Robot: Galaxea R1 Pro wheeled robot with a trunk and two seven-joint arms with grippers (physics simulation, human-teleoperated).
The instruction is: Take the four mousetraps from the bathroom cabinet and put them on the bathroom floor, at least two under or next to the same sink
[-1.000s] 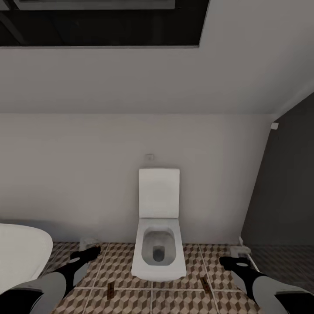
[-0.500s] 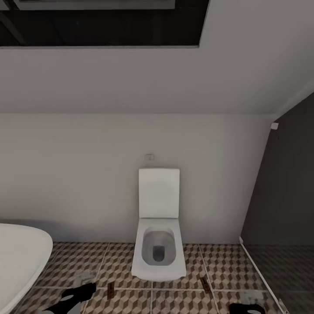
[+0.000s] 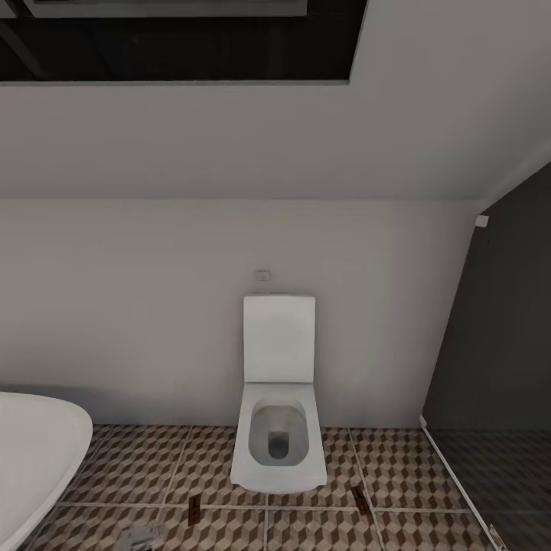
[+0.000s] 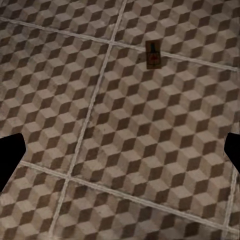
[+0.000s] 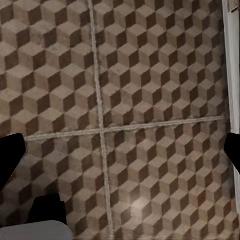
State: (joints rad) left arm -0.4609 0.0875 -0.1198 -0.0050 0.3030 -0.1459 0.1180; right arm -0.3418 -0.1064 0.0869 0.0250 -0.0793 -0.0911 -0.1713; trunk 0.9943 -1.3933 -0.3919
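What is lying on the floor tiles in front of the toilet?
Two mousetraps lie flat on the bathroom floor, one off each front corner of the toilet. The left wrist view shows one mousetrap across a grout line. Floor beneath the toilet bowl is hidden.

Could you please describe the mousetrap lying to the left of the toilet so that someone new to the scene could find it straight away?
Start from the white toilet against the back wall. Below its bowl's left corner, a small dark-brown mousetrap lies flat on the bathroom floor, across a pale grout line. Its twin, the second mousetrap, lies off the bowl's right corner instead.
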